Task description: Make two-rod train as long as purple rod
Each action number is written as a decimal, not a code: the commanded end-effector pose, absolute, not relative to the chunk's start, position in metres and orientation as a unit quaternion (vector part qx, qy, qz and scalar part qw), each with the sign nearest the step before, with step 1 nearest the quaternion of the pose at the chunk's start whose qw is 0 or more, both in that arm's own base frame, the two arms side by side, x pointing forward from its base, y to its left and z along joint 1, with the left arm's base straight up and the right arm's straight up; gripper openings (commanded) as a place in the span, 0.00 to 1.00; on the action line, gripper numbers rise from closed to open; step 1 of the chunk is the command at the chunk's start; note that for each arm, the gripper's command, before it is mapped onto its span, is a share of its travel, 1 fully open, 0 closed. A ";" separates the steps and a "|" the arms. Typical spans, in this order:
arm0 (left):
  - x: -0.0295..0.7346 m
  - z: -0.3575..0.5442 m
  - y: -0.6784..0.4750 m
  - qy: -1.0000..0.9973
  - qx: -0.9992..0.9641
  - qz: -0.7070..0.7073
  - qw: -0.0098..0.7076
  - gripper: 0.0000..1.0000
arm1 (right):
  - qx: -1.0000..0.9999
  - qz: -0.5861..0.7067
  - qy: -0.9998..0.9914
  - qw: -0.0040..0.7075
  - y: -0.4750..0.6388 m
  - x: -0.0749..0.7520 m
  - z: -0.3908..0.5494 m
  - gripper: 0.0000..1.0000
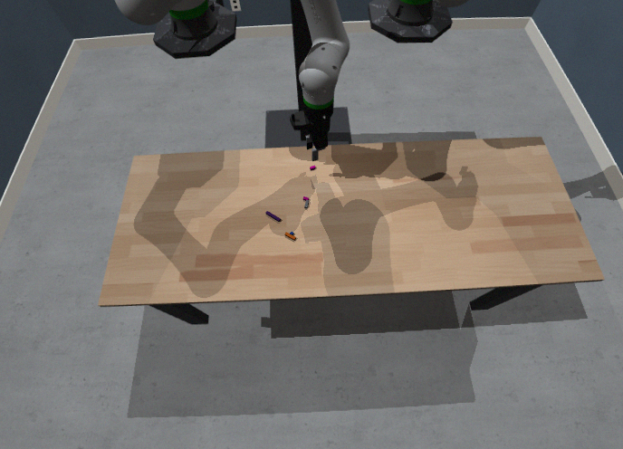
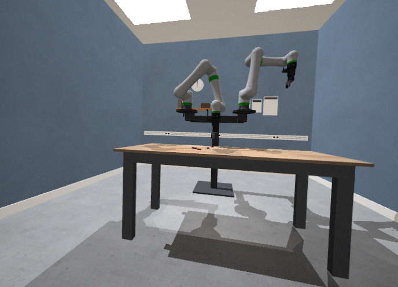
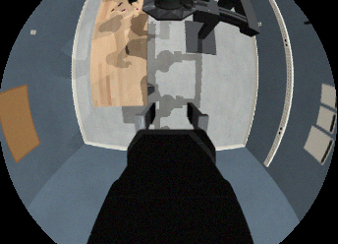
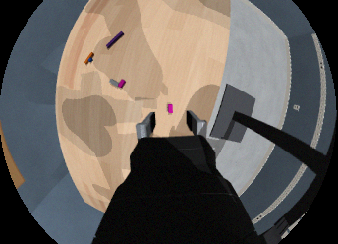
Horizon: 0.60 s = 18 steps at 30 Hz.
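A purple rod (image 1: pixel 273 215) (image 4: pixel 115 39) lies flat on the table. An orange rod (image 1: pixel 291 236) (image 4: pixel 88 58) lies near it, with a small blue rod (image 1: pixel 292 233) (image 4: pixel 90 60) close beside its middle. A grey rod (image 1: pixel 306 204) (image 4: pixel 114 82) has a magenta rod (image 1: pixel 305 198) (image 4: pixel 122 84) at one end. A second magenta rod (image 1: pixel 312 167) (image 4: pixel 170 108) lies alone near the table's back edge. My right gripper (image 4: pixel 170 117) (image 2: pixel 214 135) is open and empty above the table, close to this lone magenta rod. My left gripper (image 3: pixel 171 109) (image 2: pixel 287 84) is open and empty, high up and away from the rods.
The wooden table (image 1: pixel 427 253) (image 2: pixel 289 155) bears all the rods, which lie around its middle and back. The stand's dark base plate (image 2: pixel 213 188) is on the floor behind the table. Arm shadows fall across the rods' area.
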<state>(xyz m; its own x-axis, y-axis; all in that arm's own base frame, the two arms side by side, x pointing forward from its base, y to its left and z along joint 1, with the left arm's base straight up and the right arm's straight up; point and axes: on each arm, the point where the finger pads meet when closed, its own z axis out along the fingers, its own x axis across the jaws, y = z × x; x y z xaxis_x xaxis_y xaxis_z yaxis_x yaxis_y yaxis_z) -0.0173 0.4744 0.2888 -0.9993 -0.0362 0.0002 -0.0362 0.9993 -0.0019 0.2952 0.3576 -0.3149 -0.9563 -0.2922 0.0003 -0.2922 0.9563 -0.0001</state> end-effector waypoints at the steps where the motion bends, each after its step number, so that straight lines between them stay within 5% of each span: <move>1: -0.017 0.290 0.475 -1.000 0.018 0.000 0.000 1.00 | 0.150 -0.001 -0.989 0.000 0.358 0.296 -0.314 1.00; 18: -0.017 0.290 0.475 -1.000 0.018 0.000 0.000 1.00 | 0.362 0.000 -0.932 -0.001 0.359 0.362 -0.321 1.00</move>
